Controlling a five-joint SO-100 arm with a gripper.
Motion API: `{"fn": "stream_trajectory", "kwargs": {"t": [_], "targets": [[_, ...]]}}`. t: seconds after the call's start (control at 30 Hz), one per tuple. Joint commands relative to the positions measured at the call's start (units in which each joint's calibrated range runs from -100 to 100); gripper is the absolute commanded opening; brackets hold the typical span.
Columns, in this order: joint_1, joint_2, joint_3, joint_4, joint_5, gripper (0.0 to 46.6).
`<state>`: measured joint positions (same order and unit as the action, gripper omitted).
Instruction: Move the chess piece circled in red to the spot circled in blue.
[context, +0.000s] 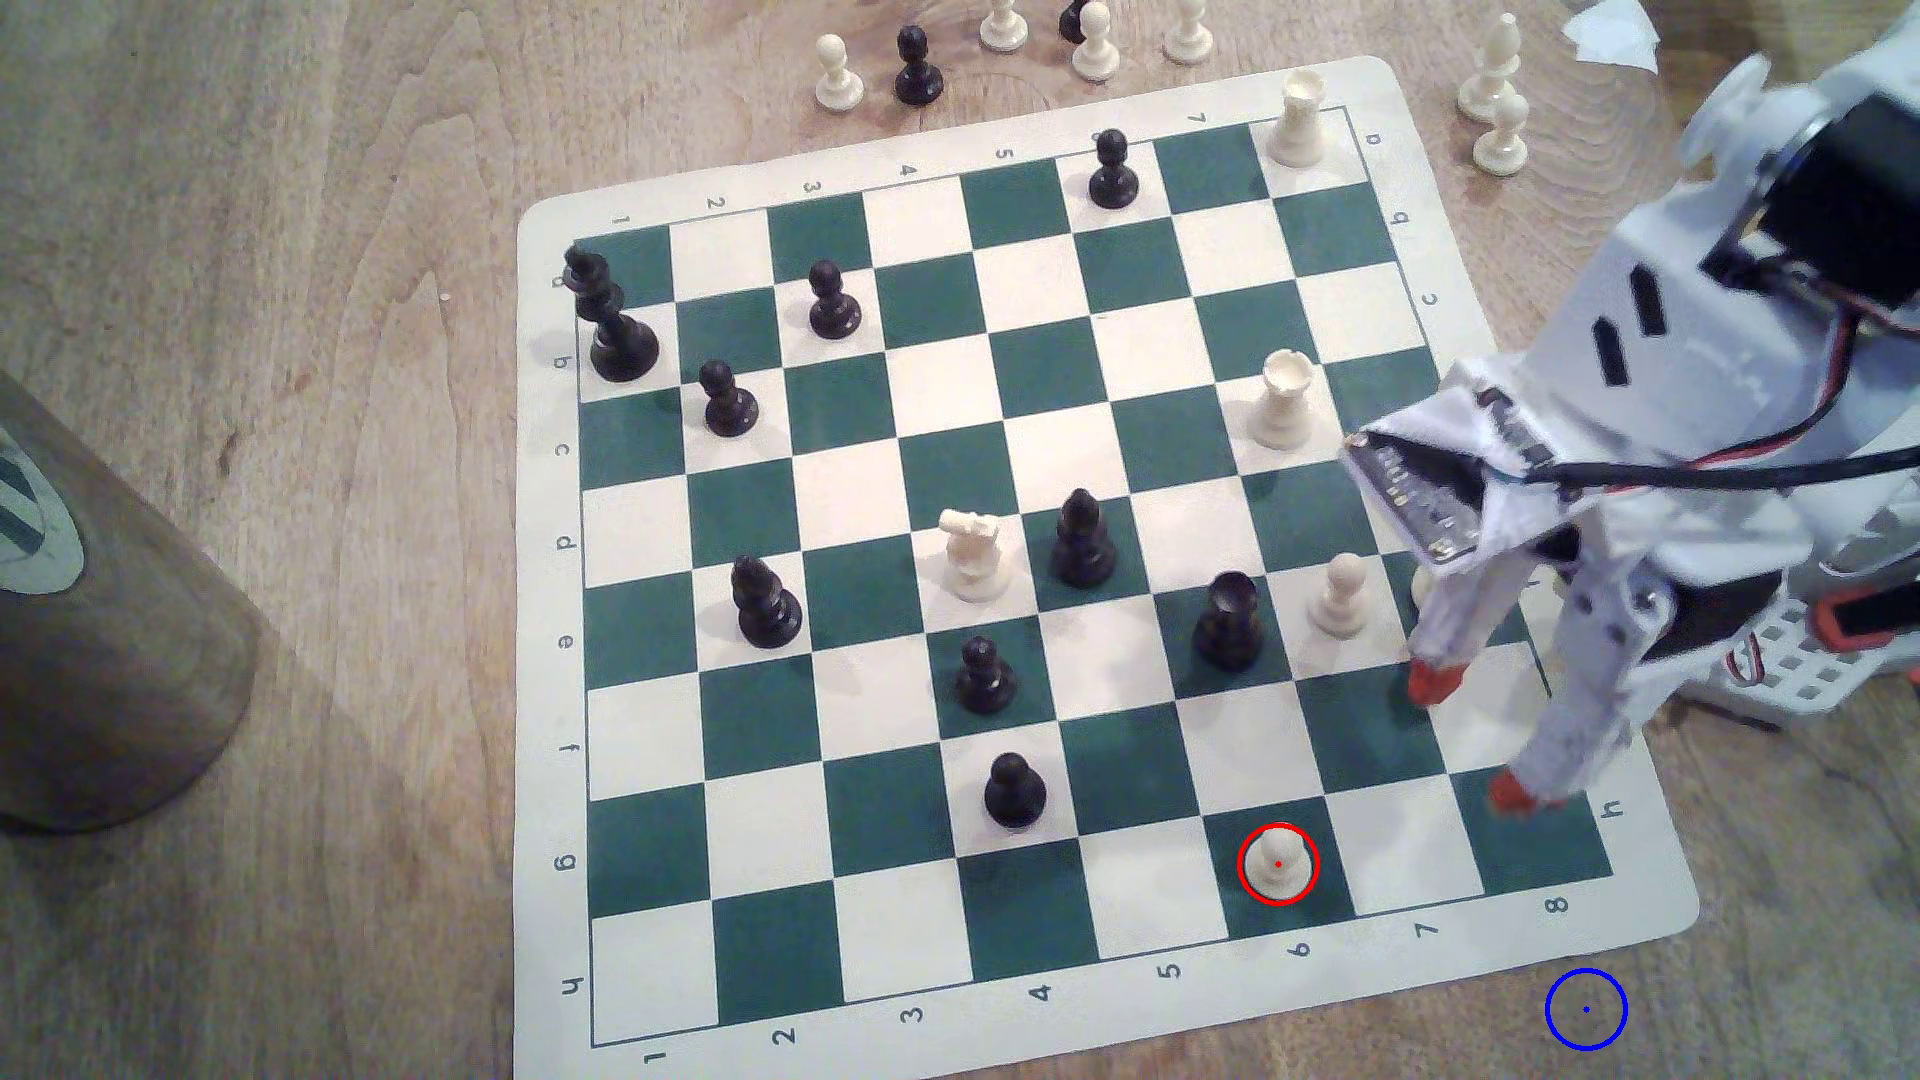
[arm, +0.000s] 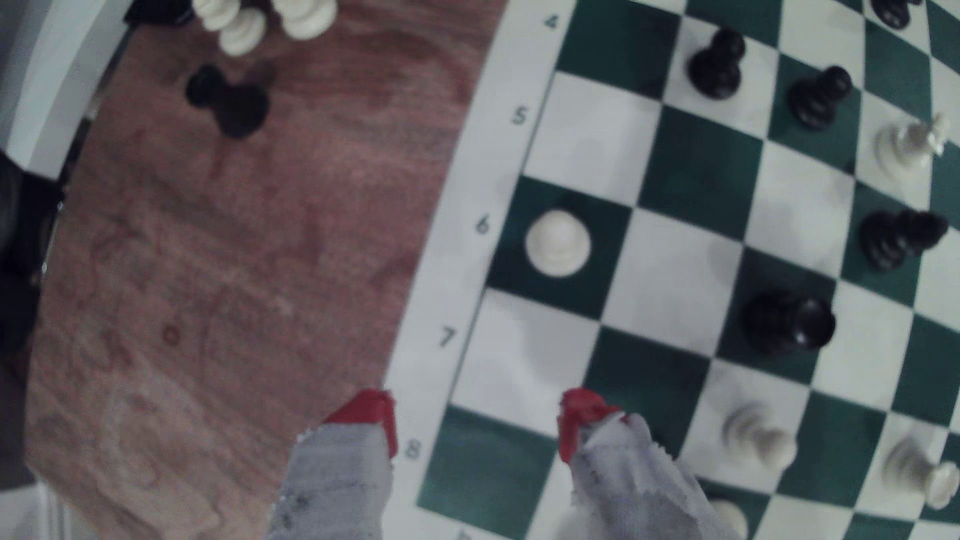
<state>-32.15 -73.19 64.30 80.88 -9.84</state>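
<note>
The white pawn inside the red ring stands upright on a dark green square in the board's last row, near the edge marked 6. It is to the exterior view's left of the hand and a little nearer the camera, with free squares all round it; the closest neighbour, a black rook, is two squares behind it. The hand is partly open and holds nothing, its red-tipped fingers poised over the board's corner squares. The pawn looks like light, hard plastic, smooth and probably slippery, and likely to tip if nudged at the head. I would close on the narrow neck below the ball. The blue-ringed spot is bare desk off the board's corner, right of the pawn and just nearer the camera than the hand.
</note>
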Motion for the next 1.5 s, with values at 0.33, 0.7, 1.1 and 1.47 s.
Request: {"fn": "stream_trajectory", "kwargs": {"t": [0.33, 0.7, 1.1, 1.47], "targets": [[0.1, 2.8, 13.1, -16.1, 0.1, 19.2], [1.3, 5.8, 19.0, -23.7, 0.6, 19.3], [6.1, 15.6, 20.9, -33.0, 2.2, 19.6], [7.0, 16.0, 19.5, -37.4, 2.0, 19.8]]}}
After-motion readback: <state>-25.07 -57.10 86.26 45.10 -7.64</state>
